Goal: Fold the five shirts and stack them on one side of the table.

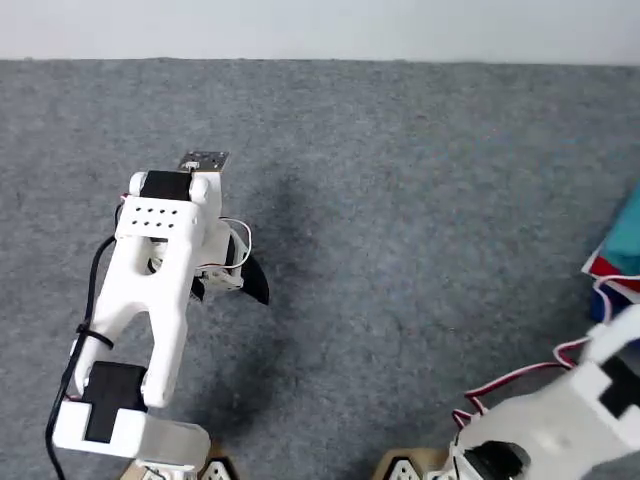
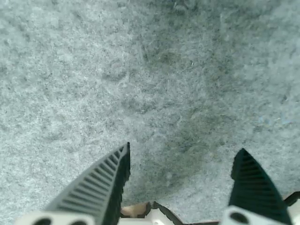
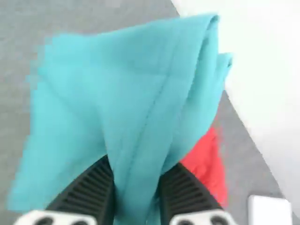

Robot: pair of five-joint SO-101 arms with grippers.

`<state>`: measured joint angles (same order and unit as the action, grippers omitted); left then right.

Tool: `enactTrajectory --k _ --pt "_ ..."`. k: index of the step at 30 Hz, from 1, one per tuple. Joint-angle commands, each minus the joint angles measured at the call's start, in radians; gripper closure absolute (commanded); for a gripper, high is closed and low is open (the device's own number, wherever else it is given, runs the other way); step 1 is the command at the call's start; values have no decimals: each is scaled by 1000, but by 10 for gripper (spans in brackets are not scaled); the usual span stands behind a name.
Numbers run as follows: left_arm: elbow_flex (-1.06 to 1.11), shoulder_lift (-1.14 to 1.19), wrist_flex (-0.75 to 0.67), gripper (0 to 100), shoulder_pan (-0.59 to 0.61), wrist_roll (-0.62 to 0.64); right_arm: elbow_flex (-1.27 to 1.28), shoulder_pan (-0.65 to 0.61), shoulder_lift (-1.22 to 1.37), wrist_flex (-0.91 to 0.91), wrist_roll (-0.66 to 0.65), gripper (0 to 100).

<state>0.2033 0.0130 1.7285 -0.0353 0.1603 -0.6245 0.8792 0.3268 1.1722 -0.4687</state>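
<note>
At the right edge of the high view, a teal shirt [image 1: 628, 240] is partly cut off by the frame, and a red shirt [image 1: 597, 267] shows beneath its lower edge. The red one rests on the grey felt table cover [image 1: 400, 200].

The right arm [image 1: 560, 420] enters from the lower right corner and runs up toward that pile, with red and white wires looped beside it. In its wrist view, the right gripper [image 3: 133, 185] has its ribbed black fingers [image 3: 89, 187] drawn narrow on a bunched fold of the teal shirt, and cloth fills the gap between them. The red shirt sits under the teal one, near the table's edge, past which a pale surface [image 3: 262, 70] is seen. It cannot be told whether the gripped fold is lifted clear of the pile.

The left arm [image 1: 160, 280] stands left of centre in the high view, well apart from the shirts. The left gripper [image 2: 184, 149] points down at bare felt with its claw spread wide and nothing between the fingers. The tips are clear of the felt.
</note>
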Motion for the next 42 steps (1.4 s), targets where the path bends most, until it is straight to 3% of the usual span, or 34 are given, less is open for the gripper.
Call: enactTrajectory --k 1,5,11,16,21,27,31,33,36,38,42 --pt "-1 -44 28 673 3 14 -49 64 25 -67 -51 990" --pt "-1 -40 28 673 3 14 -49 73 96 -67 -112 979" --pt "53 -44 28 673 3 14 -86 102 124 -171 -141 764" --pt "114 -44 28 673 3 14 -227 102 128 -122 -141 753" --pt "74 -44 26 673 3 23 -316 -2 120 156 -26 752" --pt "-88 -118 28 673 20 161 -347 -243 137 633 150 796" --pt "-96 -267 28 720 20 117 -166 -346 110 628 219 998" --pt "-84 -353 28 814 20 60 -41 -352 61 630 221 957" --pt "-36 -483 25 1000 20 -43 152 -357 -65 630 221 991" --pt "19 -575 25 963 23 -78 298 -357 -170 628 221 989" --pt "182 -764 -6 987 63 -123 655 -375 -389 599 199 990"
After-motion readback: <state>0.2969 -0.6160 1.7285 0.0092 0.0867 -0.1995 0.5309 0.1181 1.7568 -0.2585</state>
